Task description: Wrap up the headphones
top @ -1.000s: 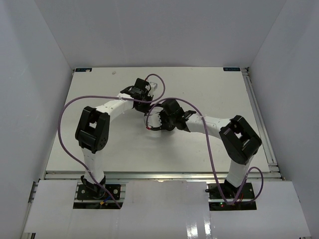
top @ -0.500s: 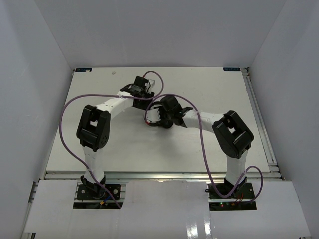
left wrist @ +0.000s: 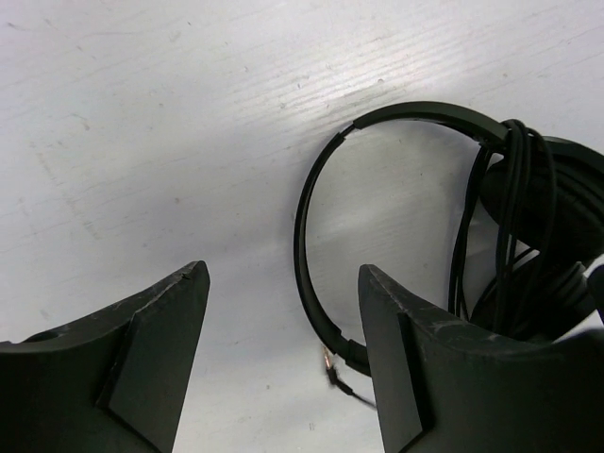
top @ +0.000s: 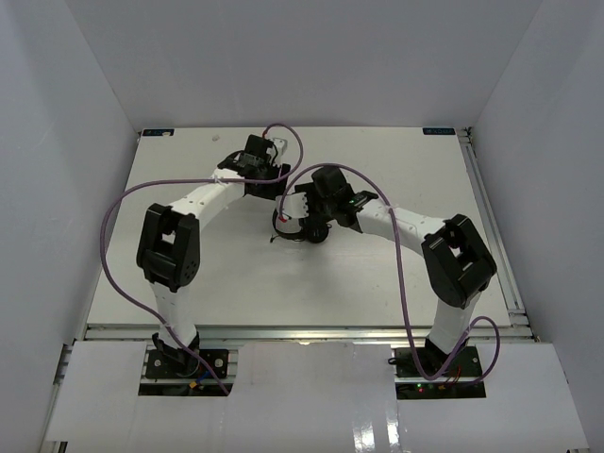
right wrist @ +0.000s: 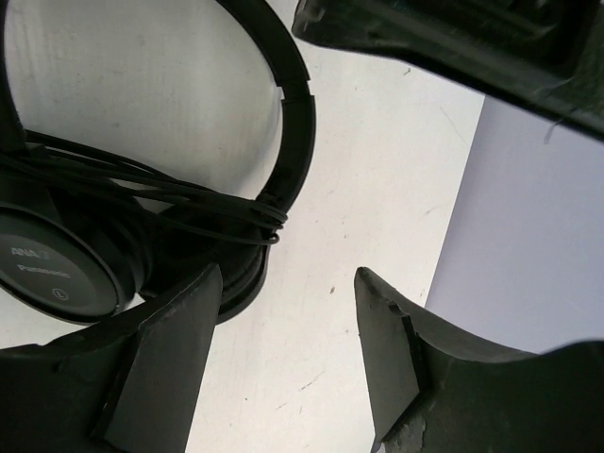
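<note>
From above, my left pincer (top: 264, 177) reaches to the far middle of the table (top: 396, 283). My right pincer (top: 297, 212) comes in from the right, just beside it. The headphones (top: 307, 233) lie on the table right under the right pincer, a dark bundle near the middle. From this view I cannot tell how wide either pincer stands.

Through my left wrist, my left pincer (left wrist: 281, 274) stands wide apart, with part of the headband and the cable's plug in view between the fingers and nothing held. The headphones (left wrist: 528, 198) lie to the right. Their headband (left wrist: 304, 217) curves as a thin loop, and the cable (left wrist: 514, 179) is wound in several turns across it. The lower end of the headband passes behind my right-hand finger (left wrist: 415, 377).

Through my right wrist, my right pincer (right wrist: 283, 278) is also spread wide and grips nothing. The headphones lie to the left, with an earcup (right wrist: 57, 269) flat on the table (right wrist: 377, 160) and the headband (right wrist: 294, 123) arching away. The cable (right wrist: 189, 203) crosses the loop in tight strands. My left-hand finger (right wrist: 160, 359) sits just beside the earcup; I cannot tell whether they touch.
</note>
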Motion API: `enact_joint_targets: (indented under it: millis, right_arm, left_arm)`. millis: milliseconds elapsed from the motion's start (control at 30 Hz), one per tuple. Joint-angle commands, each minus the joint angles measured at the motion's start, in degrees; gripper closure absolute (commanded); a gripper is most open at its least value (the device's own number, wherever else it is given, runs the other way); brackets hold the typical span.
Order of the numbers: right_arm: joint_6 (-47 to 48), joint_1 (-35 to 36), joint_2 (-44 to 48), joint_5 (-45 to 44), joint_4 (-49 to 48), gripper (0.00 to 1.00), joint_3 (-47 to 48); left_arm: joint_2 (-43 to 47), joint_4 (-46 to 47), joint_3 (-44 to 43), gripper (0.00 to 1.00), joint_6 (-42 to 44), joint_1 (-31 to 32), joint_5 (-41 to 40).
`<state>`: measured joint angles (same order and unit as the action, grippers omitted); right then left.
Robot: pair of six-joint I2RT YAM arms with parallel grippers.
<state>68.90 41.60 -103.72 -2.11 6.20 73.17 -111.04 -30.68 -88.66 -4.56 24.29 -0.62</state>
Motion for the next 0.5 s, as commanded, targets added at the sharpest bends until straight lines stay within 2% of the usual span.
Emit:
enact_joint_targets:
  millis: [0,267,400,467]
  right_arm:
    - [-3.1,-1.0,0.1,1.6,2.9,0.34,4.1]
    - [-10.1,-2.7,-0.6,2.4,6.5,0.33,9.5]
    - [-17.9,-6.1,3.9,9.5,10.2,0.3,10.4]
    - [-27.7,-8.7,7.7,19.5,11.8,0.2,9.4]
  left_arm:
    - [7.2,-0.5,0.6,0.24,-0.5,-0.6,0.4]
    - [13.1,-0.5,4.6,0.22,-1.8,-1.6,-0.3]
    - [17.8,-0.1,6.4,0.18,-4.1,-3.2,-0.5]
    - [22.3,2.0,10.2,0.14,-5.6,-4.7,1.6]
